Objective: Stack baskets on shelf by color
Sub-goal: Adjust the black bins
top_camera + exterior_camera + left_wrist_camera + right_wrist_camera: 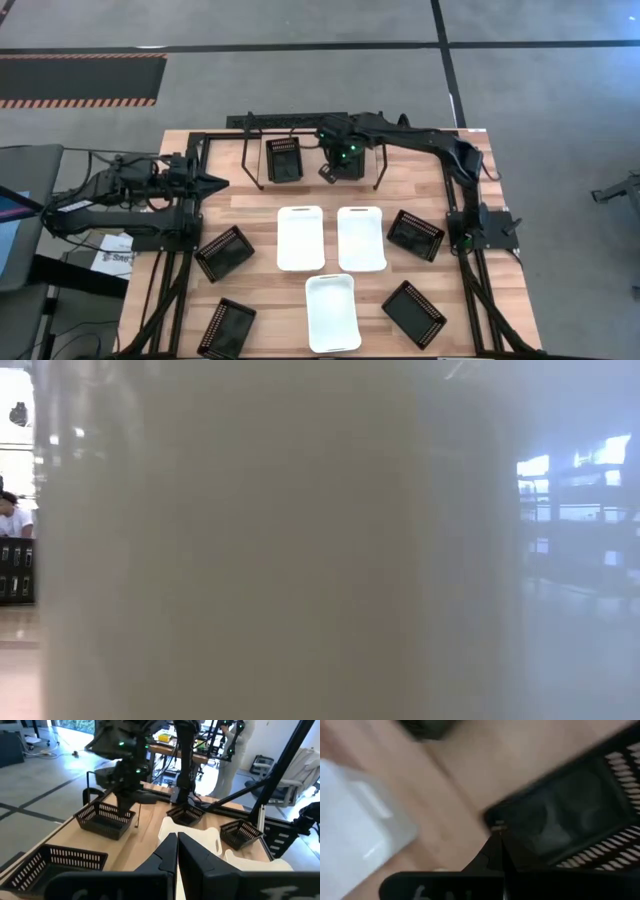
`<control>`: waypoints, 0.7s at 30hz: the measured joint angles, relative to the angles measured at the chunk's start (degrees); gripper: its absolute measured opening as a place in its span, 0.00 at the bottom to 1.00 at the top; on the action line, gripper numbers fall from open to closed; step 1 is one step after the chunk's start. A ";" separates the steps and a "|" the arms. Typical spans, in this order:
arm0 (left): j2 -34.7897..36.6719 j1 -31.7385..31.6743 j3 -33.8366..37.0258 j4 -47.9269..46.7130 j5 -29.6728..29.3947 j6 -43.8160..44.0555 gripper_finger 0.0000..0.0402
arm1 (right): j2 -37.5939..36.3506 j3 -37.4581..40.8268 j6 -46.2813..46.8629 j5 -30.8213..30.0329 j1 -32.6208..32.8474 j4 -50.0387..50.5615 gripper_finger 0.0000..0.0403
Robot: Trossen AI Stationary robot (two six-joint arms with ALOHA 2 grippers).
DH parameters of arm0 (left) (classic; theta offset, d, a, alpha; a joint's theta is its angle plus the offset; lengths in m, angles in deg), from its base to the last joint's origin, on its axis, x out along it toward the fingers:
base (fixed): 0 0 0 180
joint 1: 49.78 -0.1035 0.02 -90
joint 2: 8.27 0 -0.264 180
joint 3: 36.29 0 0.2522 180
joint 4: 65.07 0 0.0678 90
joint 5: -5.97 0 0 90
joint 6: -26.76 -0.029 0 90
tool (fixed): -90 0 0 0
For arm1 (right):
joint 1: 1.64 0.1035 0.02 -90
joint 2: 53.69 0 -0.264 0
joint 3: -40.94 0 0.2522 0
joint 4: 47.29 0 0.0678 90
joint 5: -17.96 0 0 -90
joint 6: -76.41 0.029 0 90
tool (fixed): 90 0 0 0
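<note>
The shelf stands at the table's far edge, with one black basket upright in it. A second black basket sits beside that one, mostly hidden under my right arm in the high view. My right gripper is shut and points steeply down at this basket's corner. Three white baskets rest on the wood at mid-table. Several more black baskets lie tilted around them. My left gripper is shut and waits at the table's left, holding nothing. My right gripper's shut fingertips stand at a corner of the black basket's rim, coming from above. The right wrist view is blurred, and I cannot tell whether they touch it.
A white basket's wall fills almost the whole low view. Two black baskets lie near the front corners. The black table frame runs along both sides. A person stands beyond the table's right side.
</note>
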 joint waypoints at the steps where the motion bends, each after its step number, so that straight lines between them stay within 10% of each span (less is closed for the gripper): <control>1: 0.00 0.00 0.00 0.00 0.00 0.00 0.00 | 0.27 0.00 0.02 -0.78 -0.27 0.10 0.00; 21: 0.00 0.00 0.00 0.11 -0.52 -0.17 0.00 | 0.08 0.04 3.17 -4.08 0.17 10.05 0.00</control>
